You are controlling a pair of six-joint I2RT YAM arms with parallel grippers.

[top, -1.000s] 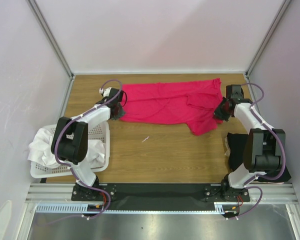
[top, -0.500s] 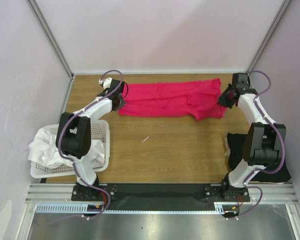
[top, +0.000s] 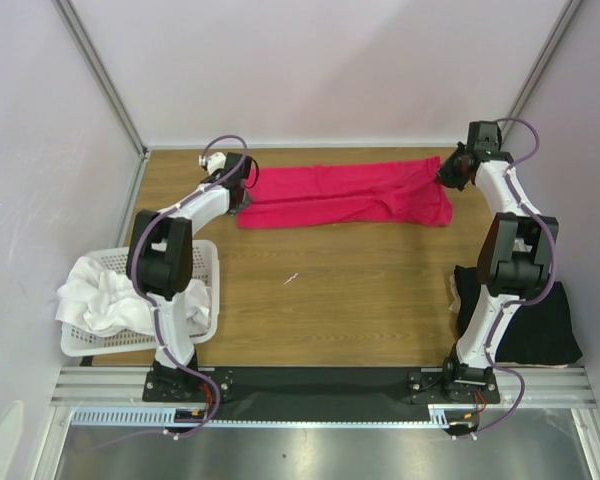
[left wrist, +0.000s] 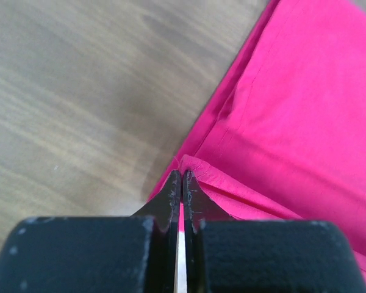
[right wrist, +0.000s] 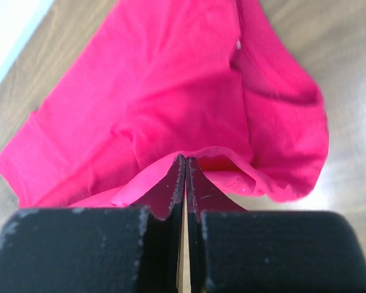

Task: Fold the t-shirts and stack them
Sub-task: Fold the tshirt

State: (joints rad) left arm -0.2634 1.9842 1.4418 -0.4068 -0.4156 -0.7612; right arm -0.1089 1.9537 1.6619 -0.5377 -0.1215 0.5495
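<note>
The crimson-pink t-shirt [top: 345,195] lies as a long folded band across the far part of the table. My left gripper [top: 246,194] is shut on its left edge [left wrist: 198,168]. My right gripper [top: 450,172] is shut on its right edge [right wrist: 213,155]. In the right wrist view a small white neck label [right wrist: 238,44] shows on the shirt. A black t-shirt [top: 525,315] lies at the near right by the right arm's base. White t-shirts [top: 110,300] sit heaped in the basket at the near left.
A white perforated plastic basket [top: 208,262] stands at the near left edge. A small pale scrap [top: 292,278] lies on the wooden table [top: 330,300]. White walls close the back and both sides.
Both grippers have moved toward the back of the table with the pink shirt's edges. The shirt has gone from a wide spread shape to a narrow folded band.
</note>
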